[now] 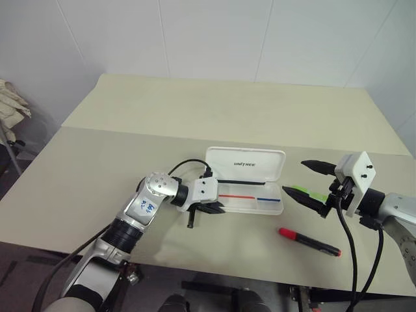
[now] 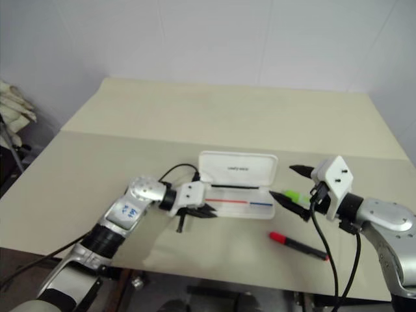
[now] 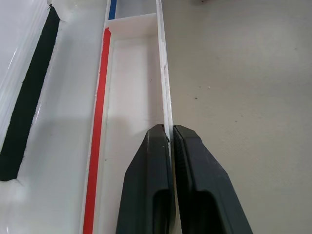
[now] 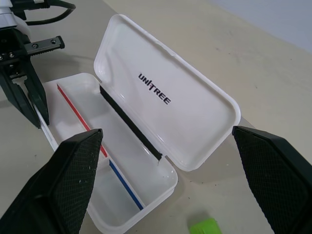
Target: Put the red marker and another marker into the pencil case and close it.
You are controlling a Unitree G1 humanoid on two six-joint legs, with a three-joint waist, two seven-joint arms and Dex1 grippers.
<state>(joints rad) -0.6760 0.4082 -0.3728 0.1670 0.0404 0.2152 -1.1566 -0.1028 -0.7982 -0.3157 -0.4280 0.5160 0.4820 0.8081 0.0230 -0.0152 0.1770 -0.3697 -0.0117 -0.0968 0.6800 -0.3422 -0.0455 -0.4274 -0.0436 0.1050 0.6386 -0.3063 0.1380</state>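
Observation:
The white pencil case (image 1: 247, 164) lies open at mid-table, its lid tilted back and its tray showing red and blue stripes. My left gripper (image 1: 218, 208) is at the tray's left end, shut on the tray's thin front wall (image 3: 163, 73), one finger (image 3: 146, 195) inside and one outside. My right gripper (image 1: 294, 177) hangs open just right of the case, nothing between its fingers (image 4: 73, 180). The green marker (image 1: 311, 193) lies on the table under that gripper. Nearer the front edge, right of centre, is the red marker (image 1: 309, 241).
The beige table (image 1: 195, 110) stretches bare behind the case. A black cable loops over my left wrist (image 1: 188, 164), and another hangs from the right gripper (image 1: 351, 240). The red marker sits close to the table's front edge.

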